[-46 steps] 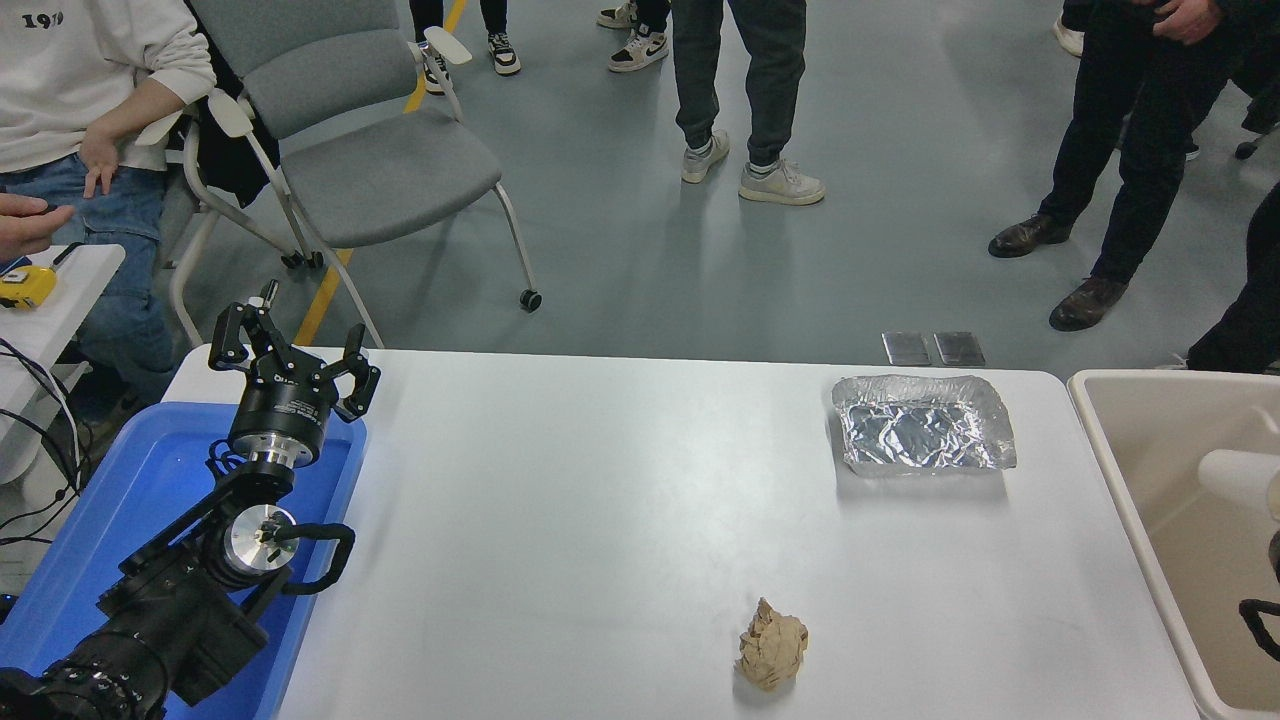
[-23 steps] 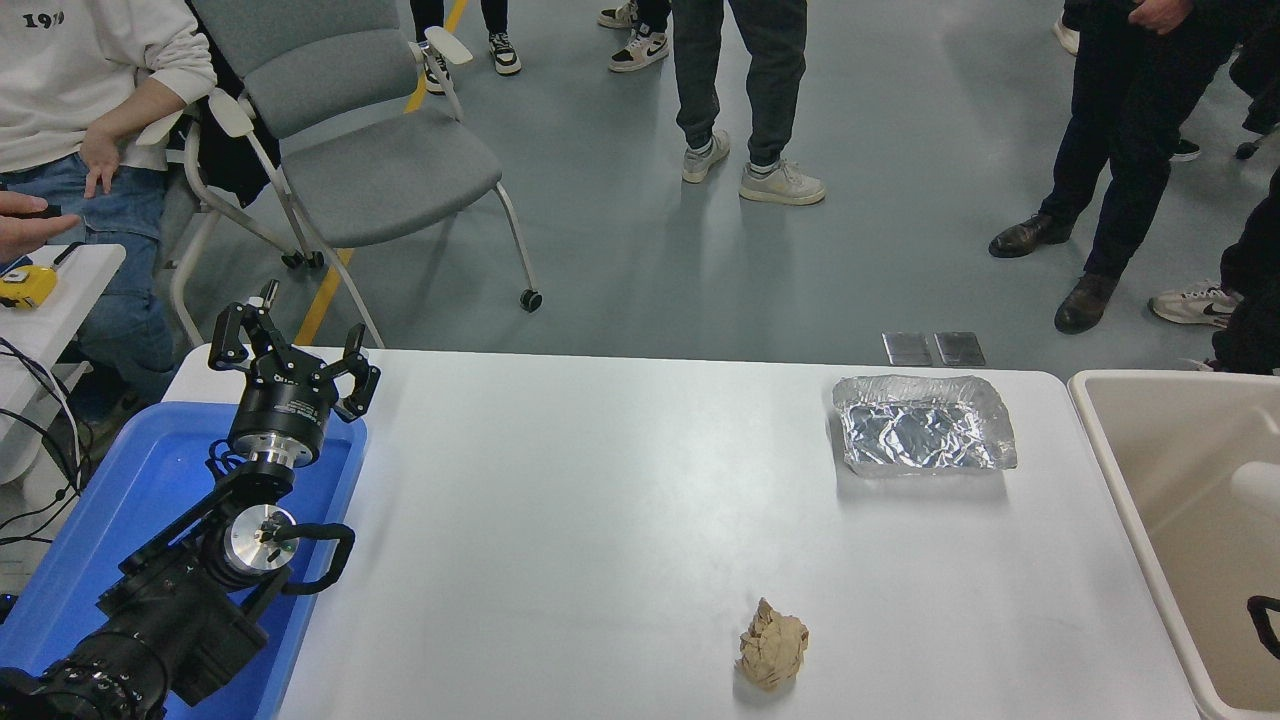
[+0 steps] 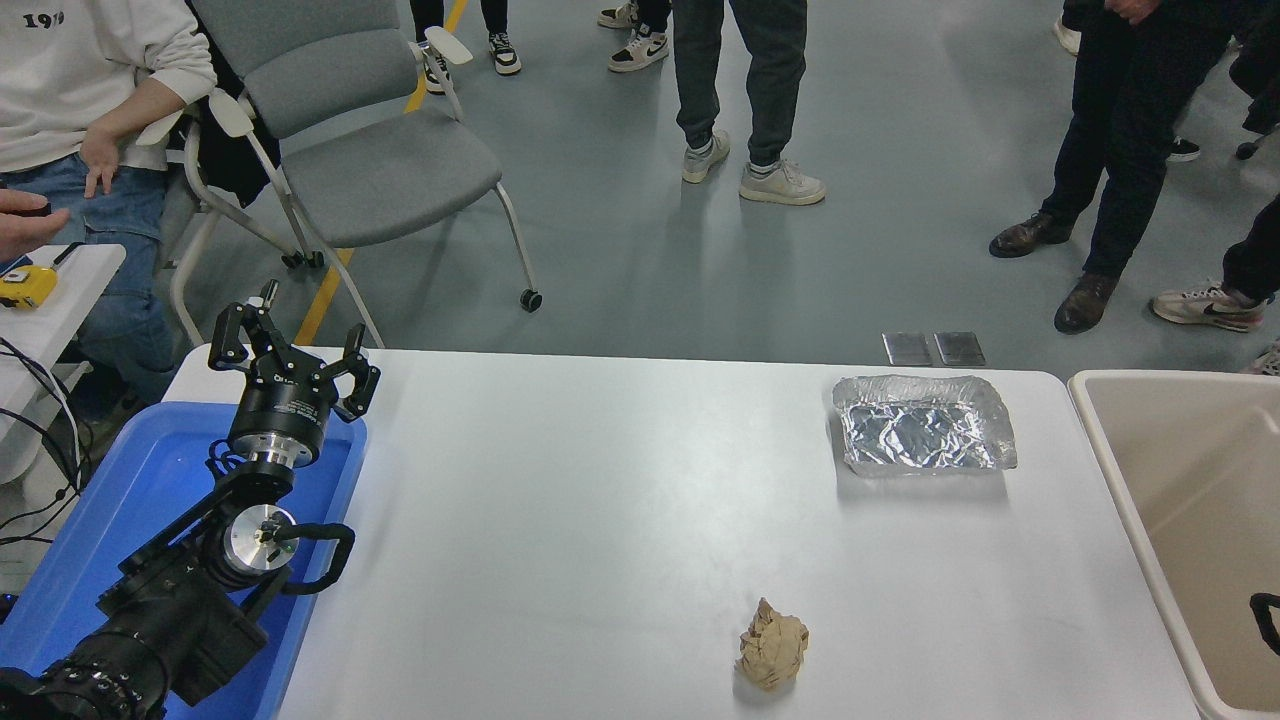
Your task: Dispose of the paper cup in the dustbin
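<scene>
The beige dustbin (image 3: 1190, 470) stands at the table's right end, cut off by the picture's right edge. No paper cup shows on the table or in the visible part of the dustbin. Of my right arm only a small black loop (image 3: 1266, 612) shows at the right edge over the dustbin; its gripper is out of view. My left gripper (image 3: 291, 352) is parked at the lower left over the blue tray, fingers spread and empty.
A crumpled brown paper ball (image 3: 772, 647) lies near the table's front middle. A silver foil tray (image 3: 924, 424) sits at the back right. A blue tray (image 3: 140, 500) lies under the left arm. A grey chair (image 3: 370, 150) and several people stand beyond the table.
The white cup seen at the right edge over the dustbin dropped out of view as my right gripper opened. The right arm drew back to the right. Feet at the far right shifted.
</scene>
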You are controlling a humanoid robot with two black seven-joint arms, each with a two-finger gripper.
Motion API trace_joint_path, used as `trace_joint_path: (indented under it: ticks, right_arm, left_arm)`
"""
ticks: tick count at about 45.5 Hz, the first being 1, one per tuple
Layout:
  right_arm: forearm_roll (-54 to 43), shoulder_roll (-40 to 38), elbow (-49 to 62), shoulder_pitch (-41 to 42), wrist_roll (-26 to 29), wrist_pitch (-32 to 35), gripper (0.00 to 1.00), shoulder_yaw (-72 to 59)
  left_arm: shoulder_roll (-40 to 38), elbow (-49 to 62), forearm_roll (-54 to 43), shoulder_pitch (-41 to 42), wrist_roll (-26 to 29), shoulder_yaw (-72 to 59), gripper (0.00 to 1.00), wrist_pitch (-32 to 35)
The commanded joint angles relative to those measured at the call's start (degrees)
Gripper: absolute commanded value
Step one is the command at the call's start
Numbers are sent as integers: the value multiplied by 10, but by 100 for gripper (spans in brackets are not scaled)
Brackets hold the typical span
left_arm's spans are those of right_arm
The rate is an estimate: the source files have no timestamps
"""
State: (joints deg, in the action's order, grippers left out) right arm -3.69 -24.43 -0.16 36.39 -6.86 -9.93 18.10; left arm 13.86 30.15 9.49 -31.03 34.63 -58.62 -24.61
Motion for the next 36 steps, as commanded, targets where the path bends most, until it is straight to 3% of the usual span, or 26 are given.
trace_joint_path:
  ticks: [1,12,20,26,36]
  right_arm:
    - [0,-8,-2,4,0,4,99,13]
    - [1,-6,-4,5,-1,25,99,47]
    - [1,-19,-30,13,-6,98,99,133]
    - [-2,-61,-133,1,-7,137,100,227]
    - [-3,-127,-380,-57,-8,153,100,262]
  left_arm:
    - [0,0,0,0,0,0,100,1]
    - [0,0,0,0,0,0,100,0]
    - [0,-1,0,0,0,0,100,1]
    - [0,0,0,0,0,0,100,0]
    - [0,-1,0,0,0,0,100,1]
